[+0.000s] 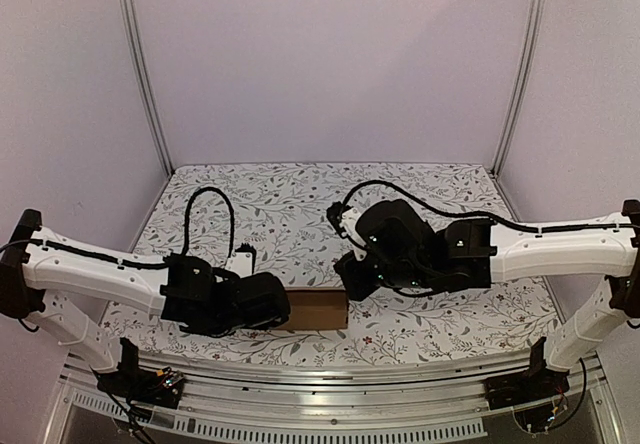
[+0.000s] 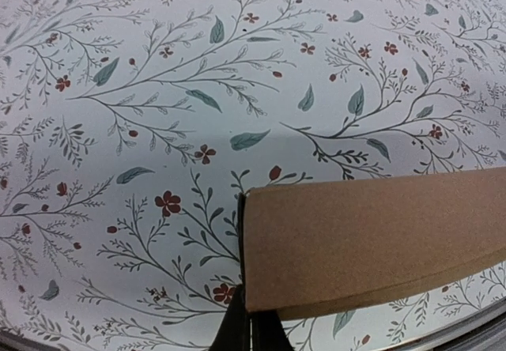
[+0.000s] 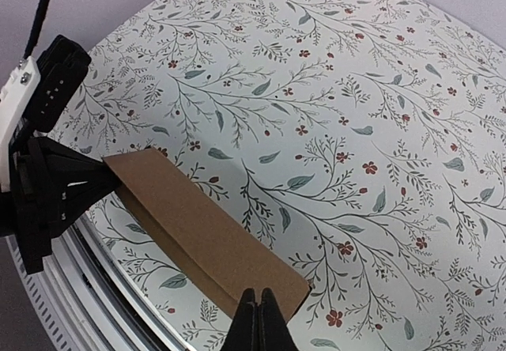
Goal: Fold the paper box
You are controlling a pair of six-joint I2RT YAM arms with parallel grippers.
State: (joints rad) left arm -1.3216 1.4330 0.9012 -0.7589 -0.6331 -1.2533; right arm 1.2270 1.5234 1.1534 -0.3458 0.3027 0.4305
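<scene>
The paper box (image 1: pixel 318 309) is a plain brown closed carton lying flat on the floral table, near the front edge between the two arms. My left gripper (image 1: pixel 286 311) is shut, its tips (image 2: pixel 251 331) at the carton's left end (image 2: pixel 371 236), by its near corner. My right gripper (image 1: pixel 352 278) is shut, its tips (image 3: pixel 258 307) together over the carton's right end (image 3: pixel 198 228). I cannot tell if either gripper touches the cardboard. The left arm's black gripper body (image 3: pixel 47 197) sits against the carton's far end in the right wrist view.
The floral table cover (image 1: pixel 300 204) stretches behind the carton. The metal front rail (image 1: pixel 320 374) runs just in front of it. Frame posts (image 1: pixel 145 74) stand at the back corners, with plain walls all round.
</scene>
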